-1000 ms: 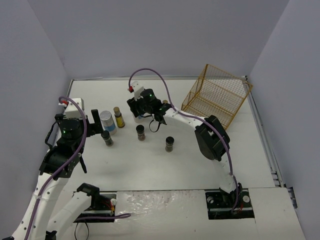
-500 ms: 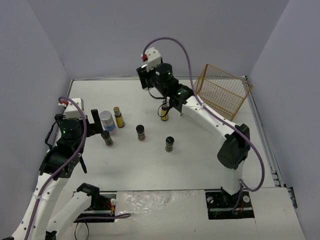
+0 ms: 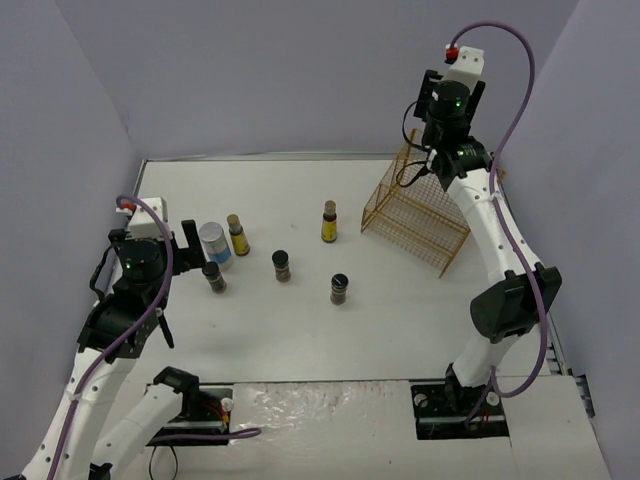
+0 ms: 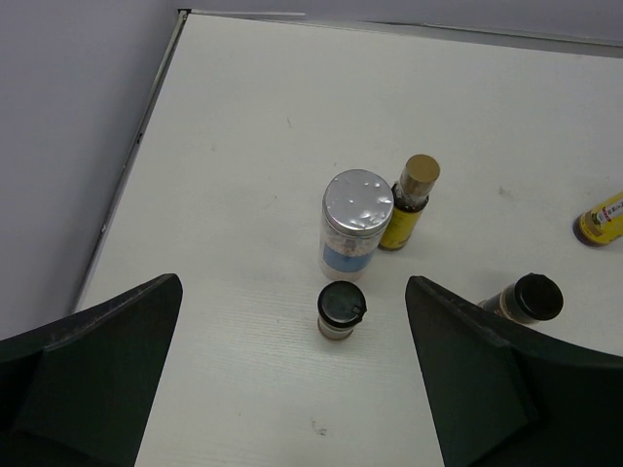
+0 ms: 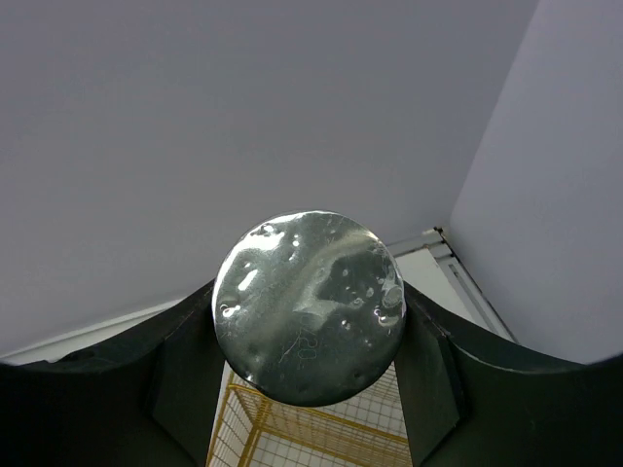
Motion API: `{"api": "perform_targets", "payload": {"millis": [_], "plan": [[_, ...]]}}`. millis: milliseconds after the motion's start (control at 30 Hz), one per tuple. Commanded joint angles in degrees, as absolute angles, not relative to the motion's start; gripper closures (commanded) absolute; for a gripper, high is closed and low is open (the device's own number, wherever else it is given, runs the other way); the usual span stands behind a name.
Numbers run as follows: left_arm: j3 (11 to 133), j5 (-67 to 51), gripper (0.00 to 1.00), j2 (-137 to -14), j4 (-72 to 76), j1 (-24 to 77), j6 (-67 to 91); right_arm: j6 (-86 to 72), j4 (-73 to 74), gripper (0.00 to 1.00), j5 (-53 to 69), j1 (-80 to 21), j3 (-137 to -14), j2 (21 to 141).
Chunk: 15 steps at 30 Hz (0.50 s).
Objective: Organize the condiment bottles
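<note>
The white counter (image 3: pixel 300 330) is the biggest thing here. The gold rack (image 3: pixel 420 205) sits on its far right part.

The right arm (image 3: pixel 495 250) reaches up high over the rack. The right claw (image 5: pixel 307 362) is partly shut on a jar (image 5: pixel 310 292) with a shiny silver lid. The jar is up in the air, above the rack, with a black finger on each side of it.

The left arm (image 3: pixel 125 320) is far to the left of the rack. The left claw (image 4: pixel 292 287) is wide and holds nothing.

Six more bottles stand on the counter, all to the left of the rack:
- The silver-lid bottle (image 3: pixel 214 243) is pale and wide. It is far from the rack.
- The first yellow bottle (image 3: pixel 329 221) has a brown cap. It is the one nearest the rack.
- The second yellow bottle (image 3: pixel 237 234) is just on the rack side of the silver-lid bottle.
- The first black-cap bottle (image 3: pixel 340 288) is short and dark. It is left of the rack and nearer the front.
- The middle black-cap bottle (image 3: pixel 282 264) is further from the rack.
- The last black-cap bottle (image 3: pixel 212 276) is furthest of the three from the rack.
</note>
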State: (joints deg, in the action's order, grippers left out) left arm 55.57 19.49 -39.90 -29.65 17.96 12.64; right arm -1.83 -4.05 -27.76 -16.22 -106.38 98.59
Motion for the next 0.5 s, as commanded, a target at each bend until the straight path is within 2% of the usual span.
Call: {"api": "perform_targets", "payload": {"millis": [0, 467], "plan": [[56.25, 20.48, 0.03, -40.22, -26.02, 18.42, 13.27, -6.79, -6.47, 1.0, -29.64, -14.02, -107.45, 97.86], [56.25, 20.39, 0.03, -40.52, -26.02, 18.81, 13.18, -9.67, -1.93, 1.0, -28.56, -10.37, -107.58, 101.6]]}}
